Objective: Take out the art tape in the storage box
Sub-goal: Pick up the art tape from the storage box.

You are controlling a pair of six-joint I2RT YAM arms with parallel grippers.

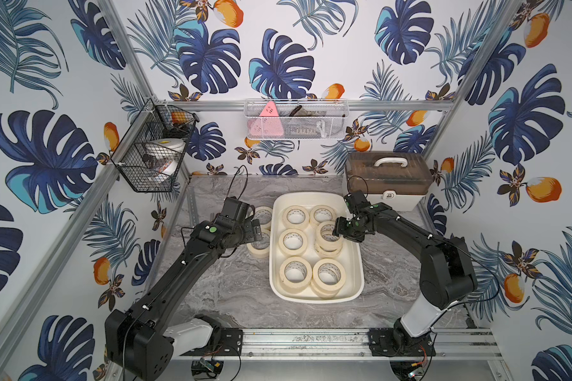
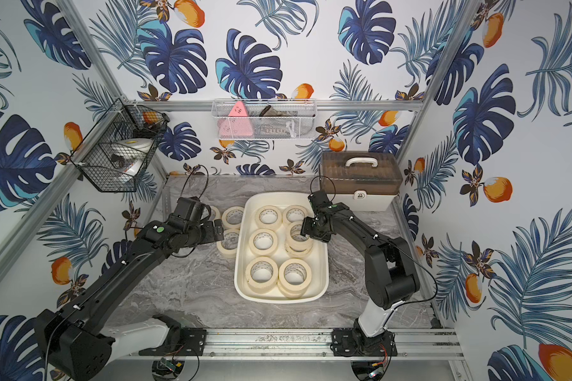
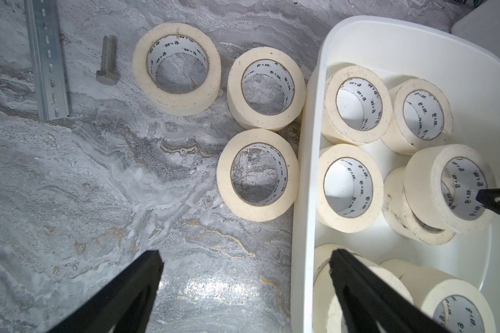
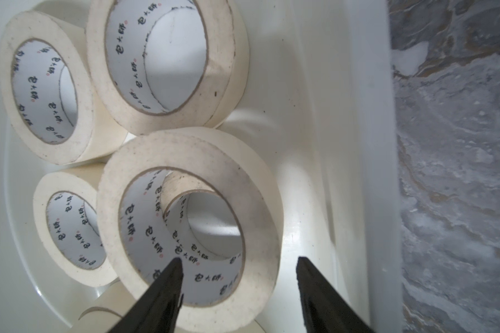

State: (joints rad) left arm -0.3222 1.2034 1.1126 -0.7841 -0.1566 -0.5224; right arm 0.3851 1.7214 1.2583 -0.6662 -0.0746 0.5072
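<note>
Operator: Right tool (image 4: 238,259) half open, astride the wall of the top roll (image 4: 185,150) in the box (image 4: 367,144), gripping nothing yet; left tool (image 3: 244,252) wide open, empty, over the desk (image 3: 98,187).
Spotter: Outer jaw is close to the box side and may snag; the roll beneath (image 4: 185,184) could lift too. Bare desk lies beyond three rolls (image 3: 257,173) outside.

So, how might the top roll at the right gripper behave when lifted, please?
The roll is probably stiff: thick windings on a card core. Likely light, being hollow. Sitting off-centre on another roll, it may slide if the right gripper nudges it.
</note>
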